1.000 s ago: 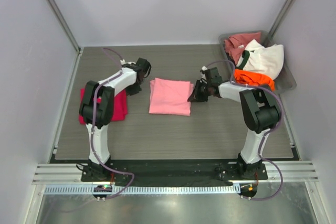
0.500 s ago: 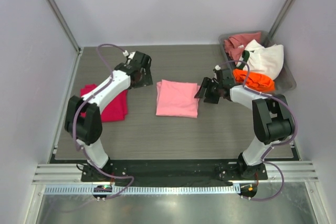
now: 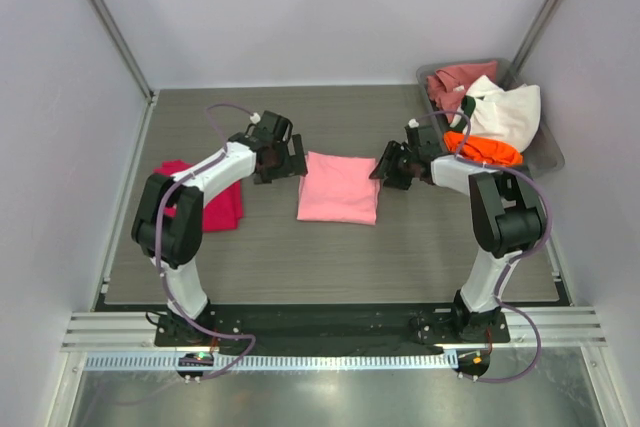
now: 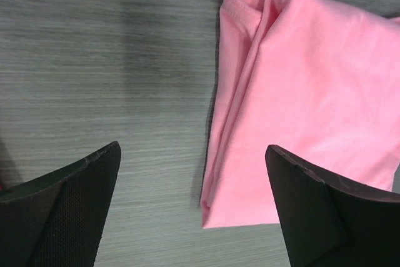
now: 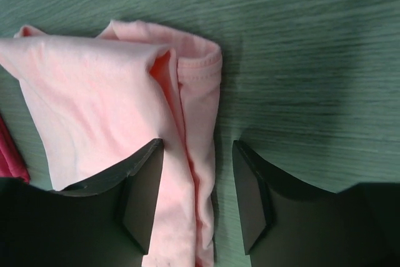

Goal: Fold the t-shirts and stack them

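Two grippers are flanking one shirt, so the coming move is turning on which edge lies between which fingers. Starting at the left, a folded magenta-red cloth t-shirt (image 3: 215, 205) is lying flat on the grey wood-grain worktop (image 3: 400, 247), well apart from the centre. Right of it, the left gripper (image 3: 288, 160) is hovering just beside the left folded edge of the light pink cloth t-shirt (image 3: 338, 187). In the wrist view its fingers (image 4: 69, 211) are spreading wide and gripping nothing. That edge is running straight ahead between them, with the bulk of the cloth lying toward the right-hand finger.

The pink shirt is sitting mid-worktop as a neat rectangle, its side edges running near to far, so both folded edges are facing the grippers side-on. At its right edge, the right gripper (image 3: 388, 169) is sitting low, its fingers (image 5: 140, 198) parted narrowly and straddling the rolled hem without pinching it. Further right, a grey bin (image 3: 548, 155) is holding crumpled dusty rose (image 3: 450, 82), white (image 3: 505, 112) and orange (image 3: 482, 150) t-shirts.

Judging by the layout, you are likely aiming the pink shirt leftward onto the magenta-red one, and your left arm is standing nearer that pile.
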{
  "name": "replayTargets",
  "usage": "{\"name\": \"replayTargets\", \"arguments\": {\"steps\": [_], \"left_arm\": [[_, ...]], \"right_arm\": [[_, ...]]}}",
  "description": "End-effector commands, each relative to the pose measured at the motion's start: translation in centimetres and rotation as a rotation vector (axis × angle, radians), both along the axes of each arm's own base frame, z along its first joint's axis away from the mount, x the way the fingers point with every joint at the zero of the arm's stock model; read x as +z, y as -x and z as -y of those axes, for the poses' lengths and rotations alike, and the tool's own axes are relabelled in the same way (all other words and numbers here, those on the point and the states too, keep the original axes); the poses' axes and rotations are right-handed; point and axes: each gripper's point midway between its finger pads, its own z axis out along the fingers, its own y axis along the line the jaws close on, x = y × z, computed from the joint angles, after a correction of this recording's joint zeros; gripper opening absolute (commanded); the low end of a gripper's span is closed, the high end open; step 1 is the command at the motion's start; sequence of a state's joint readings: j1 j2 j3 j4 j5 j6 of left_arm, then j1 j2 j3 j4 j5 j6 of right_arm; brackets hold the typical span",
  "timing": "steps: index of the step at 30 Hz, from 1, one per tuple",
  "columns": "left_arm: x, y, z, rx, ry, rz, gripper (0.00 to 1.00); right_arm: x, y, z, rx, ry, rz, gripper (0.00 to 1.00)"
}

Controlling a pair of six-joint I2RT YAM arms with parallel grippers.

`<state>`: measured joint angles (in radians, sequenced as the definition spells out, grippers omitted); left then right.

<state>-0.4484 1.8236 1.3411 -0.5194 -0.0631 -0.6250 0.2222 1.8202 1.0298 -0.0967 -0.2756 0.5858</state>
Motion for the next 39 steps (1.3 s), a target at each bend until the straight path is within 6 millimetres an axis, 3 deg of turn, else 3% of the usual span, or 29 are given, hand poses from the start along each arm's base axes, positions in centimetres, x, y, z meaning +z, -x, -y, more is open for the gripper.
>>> {"name": "replayTargets", "arguments": {"steps": [1,9,13,19,24,26,34,36,39], "left_arm": [[1.1,-1.5,1.8,-0.008,0.103,0.064,0.99],[-0.5,-2.7,3.3,0.012,0.173,0.048,0.96],[-1.6,-3.3,4.3,-0.008,0.202,0.013,0.84],[-3.5,-4.7,4.1,0.041,0.199,-0.021,0.75],[-4.0,-5.3,3.7,0.086,0.179,-0.031,0.73],[-4.4,-5.4,4.1,0.077,0.191,-0.04,0.67],[-5.4,-5.7,5.4,0.067,0.247,-0.066,0.37],[-5.4,-5.7,5.8,0.066,0.26,-0.064,0.36],[-4.8,-5.7,6.2,0.064,0.243,-0.036,0.18]], "right_arm": [[0.2,-2.1,0.5,-0.052,0.037,0.04,0.54],[0.1,-3.6,-0.1,-0.058,0.05,0.052,0.46],[-0.2,-3.7,-0.5,-0.047,0.053,0.051,0.43],[-0.5,-4.0,-0.4,-0.052,0.067,0.05,0.39],[-0.8,-4.1,-0.6,-0.048,0.075,0.05,0.39],[-0.8,-4.3,-0.8,-0.039,0.075,0.053,0.33],[-0.6,-4.5,-1.4,-0.019,0.073,0.06,0.27],[-0.4,-4.5,-1.8,-0.005,0.07,0.065,0.25],[0.0,-4.7,-2.4,0.007,0.069,0.074,0.17]]}}
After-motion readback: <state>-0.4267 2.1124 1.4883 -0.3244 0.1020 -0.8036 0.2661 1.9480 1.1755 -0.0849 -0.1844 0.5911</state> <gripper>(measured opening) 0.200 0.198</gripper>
